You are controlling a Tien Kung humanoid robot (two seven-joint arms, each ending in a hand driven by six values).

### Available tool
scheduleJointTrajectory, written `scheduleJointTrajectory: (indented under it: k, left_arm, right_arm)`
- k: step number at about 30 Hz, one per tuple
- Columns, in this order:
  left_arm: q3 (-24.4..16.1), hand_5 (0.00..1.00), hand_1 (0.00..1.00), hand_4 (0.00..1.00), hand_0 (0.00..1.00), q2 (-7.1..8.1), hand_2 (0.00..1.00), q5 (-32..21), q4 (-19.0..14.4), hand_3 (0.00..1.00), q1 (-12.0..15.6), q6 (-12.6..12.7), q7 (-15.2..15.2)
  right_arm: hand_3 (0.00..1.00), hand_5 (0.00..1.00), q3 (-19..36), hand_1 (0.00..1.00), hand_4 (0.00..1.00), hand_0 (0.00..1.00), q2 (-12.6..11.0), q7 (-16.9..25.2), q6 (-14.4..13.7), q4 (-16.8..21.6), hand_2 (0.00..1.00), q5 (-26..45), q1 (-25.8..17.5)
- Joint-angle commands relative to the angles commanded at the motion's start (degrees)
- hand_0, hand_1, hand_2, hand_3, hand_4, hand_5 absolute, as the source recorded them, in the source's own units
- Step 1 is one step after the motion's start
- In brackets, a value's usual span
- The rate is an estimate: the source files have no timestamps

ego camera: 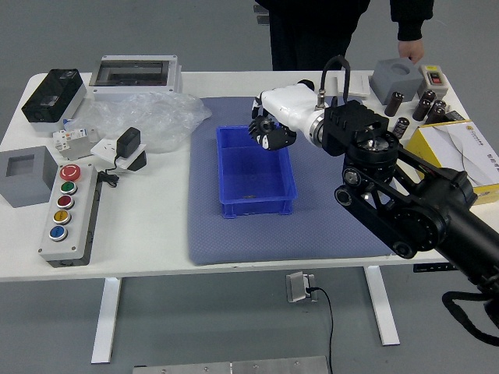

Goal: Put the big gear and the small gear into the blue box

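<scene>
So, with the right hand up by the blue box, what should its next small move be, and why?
I'd ease the right hand slightly nearer the robot and to its left before lowering: it appears to grip a dark gear, which shows across the far right corner of the blue box, while the box's visible floor is bare.
</scene>
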Motion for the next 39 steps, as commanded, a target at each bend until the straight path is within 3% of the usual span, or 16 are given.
scheduleJointTrajectory:
  k: [2,3,8,9,14,15,22,29,32,33,38,39]
  left_arm:
    - [0.03,0.123,0.824,0.530,0.818,0.00,0.823,0.07,0.00,0.791,-0.04,-0.02,0.01]
    - [0.07,0.123,0.823,0.531,0.818,-0.01,0.823,0.07,0.00,0.793,-0.07,-0.02,0.00]
    - [0.13,0.123,0.823,0.531,0.818,0.00,0.823,0.15,0.00,0.793,-0.16,-0.05,-0.02]
    - [0.12,0.123,0.823,0.531,0.818,0.00,0.823,0.19,0.00,0.793,-0.15,-0.06,-0.01]
    - [0.15,0.123,0.823,0.531,0.818,0.02,0.823,0.23,0.00,0.793,-0.13,-0.07,0.01]
    - [0.14,0.123,0.823,0.531,0.818,0.02,0.823,0.25,0.00,0.793,-0.13,-0.07,0.01]
    - [0.11,0.123,0.824,0.531,0.818,0.01,0.823,0.19,0.00,0.794,-0.09,-0.06,0.01]
    - [-0.03,0.123,0.824,0.530,0.818,0.03,0.823,-0.17,0.00,0.793,-0.20,0.03,-0.07]
    - [-0.17,0.123,0.824,0.530,0.818,0.03,0.823,-0.23,0.00,0.793,-0.24,0.06,-0.09]
    - [-0.21,0.124,0.824,0.530,0.818,0.02,0.823,-0.29,0.00,0.792,-0.26,0.08,-0.12]
    - [-0.36,0.124,0.824,0.530,0.818,-0.07,0.823,-0.45,0.00,0.792,-0.31,0.13,-0.16]
    - [-0.36,0.124,0.824,0.530,0.818,-0.09,0.823,-0.49,0.00,0.793,-0.31,0.14,-0.18]
  right_arm:
    - [0.592,0.190,-0.28,0.457,0.427,0.550,0.47,0.02,0.34,-0.41,0.489,0.63,-0.24]
    - [0.679,0.333,-0.32,0.503,0.629,0.504,0.59,0.00,0.60,-0.60,0.544,1.00,-0.32]
    - [0.679,0.333,0.14,0.503,0.629,0.504,0.78,0.01,1.59,-1.45,0.544,2.62,-0.54]
    - [0.927,0.414,0.26,0.580,0.754,0.597,0.80,0.03,1.67,-1.58,0.708,2.83,-0.57]
    - [0.927,0.414,0.69,0.580,0.754,0.597,0.76,0.10,1.82,-2.06,0.708,3.52,-0.72]
    - [0.966,0.475,0.78,0.604,0.810,0.618,0.71,0.10,1.86,-2.09,0.770,3.59,-0.75]
    - [0.953,0.492,2.19,0.616,0.824,0.630,-0.29,0.05,2.17,-1.32,0.773,3.68,-1.12]
    - [0.920,0.489,7.28,0.631,0.805,0.645,-4.71,-0.17,1.79,1.80,0.760,5.02,-4.00]
    - [0.920,0.489,10.05,0.631,0.805,0.645,-6.79,-0.27,0.12,2.96,0.760,6.82,-6.14]
    - [0.887,0.498,11.51,0.710,0.698,0.734,-7.83,-0.25,-1.27,3.37,0.783,8.26,-7.43]
    - [0.887,0.498,17.14,0.710,0.698,0.734,-10.62,0.90,-6.65,3.52,0.783,14.61,-11.82]
    - [0.894,0.544,18.37,0.775,0.585,0.793,-11.00,1.27,-7.61,3.38,0.851,16.23,-12.49]
